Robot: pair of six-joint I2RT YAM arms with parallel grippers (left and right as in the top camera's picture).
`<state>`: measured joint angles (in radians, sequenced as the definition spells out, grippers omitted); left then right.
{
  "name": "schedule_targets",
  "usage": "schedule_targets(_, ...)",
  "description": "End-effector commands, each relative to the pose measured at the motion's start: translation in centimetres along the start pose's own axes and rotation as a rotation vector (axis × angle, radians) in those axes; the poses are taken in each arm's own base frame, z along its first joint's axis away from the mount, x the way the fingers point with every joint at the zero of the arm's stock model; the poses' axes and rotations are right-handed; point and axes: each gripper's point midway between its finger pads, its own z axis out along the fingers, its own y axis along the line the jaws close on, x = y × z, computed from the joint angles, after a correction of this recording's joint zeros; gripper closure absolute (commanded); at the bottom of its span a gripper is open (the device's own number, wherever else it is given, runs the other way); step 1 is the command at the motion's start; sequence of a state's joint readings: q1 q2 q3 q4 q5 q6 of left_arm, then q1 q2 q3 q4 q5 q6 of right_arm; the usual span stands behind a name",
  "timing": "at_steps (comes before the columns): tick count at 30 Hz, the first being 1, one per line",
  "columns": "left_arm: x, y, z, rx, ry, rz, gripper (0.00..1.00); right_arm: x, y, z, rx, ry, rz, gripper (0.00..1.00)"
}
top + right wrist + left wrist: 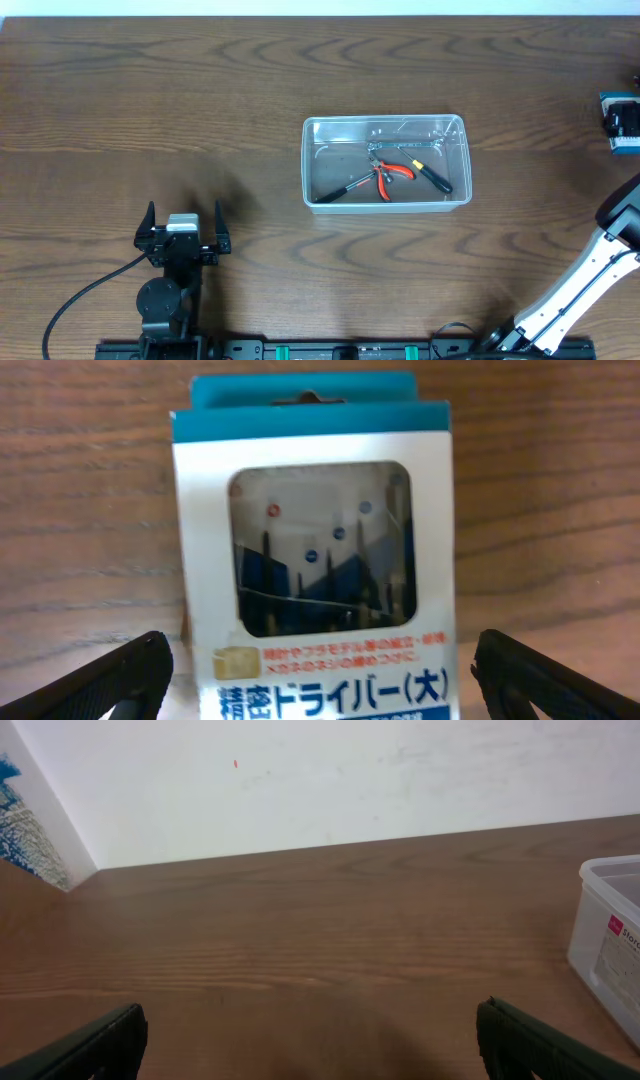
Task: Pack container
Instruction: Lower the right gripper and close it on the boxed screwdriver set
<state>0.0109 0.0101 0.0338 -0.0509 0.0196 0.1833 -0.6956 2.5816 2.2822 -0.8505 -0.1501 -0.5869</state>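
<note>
The left gripper (185, 210) is held well above the table at about 8 o'clock, its jaws spread wide and holding nothing. It is pointing toward 12 o'clock, well apart from any object.

The container (330, 150) is standing just right of the table's centre, at 2 o'clock from that gripper. It is already carrying three hand tools, as far as I can count: a black-handled tool (340, 190) at its 8 o'clock, red-handled pliers (393, 173) in the middle, and a black-and-yellow tool (435, 177) at its 4 o'clock (they are overlapping, so a fourth could be hiding).

At the 3 o'clock edge one blue-and-white box (315, 560) of precision screwdrivers is lying outside the container. The right gripper (322, 645) is hovering over it, jaws wide, one on each side and not touching it.

Packing is looking mostly done; the box is seemingly the one thing remaining.
</note>
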Motion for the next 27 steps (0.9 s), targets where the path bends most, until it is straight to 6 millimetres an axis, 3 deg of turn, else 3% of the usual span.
schedule_targets(1, 1.74, -0.15, 0.21, 0.001, 0.042, -0.003, 0.02, -0.22, -0.29, -0.07, -0.005, -0.015, 0.018, 0.01)
schedule_targets(16, 1.74, -0.15, 0.21, 0.001, 0.042, -0.003, 0.02, -0.17, 0.27, -0.06, -0.037, -0.021, -0.031, 0.01)
schedule_targets(27, 1.74, -0.15, 0.21, 0.001, 0.042, -0.003, 0.02, 0.28, -0.42, -0.03, -0.031, -0.02, -0.019, 0.01)
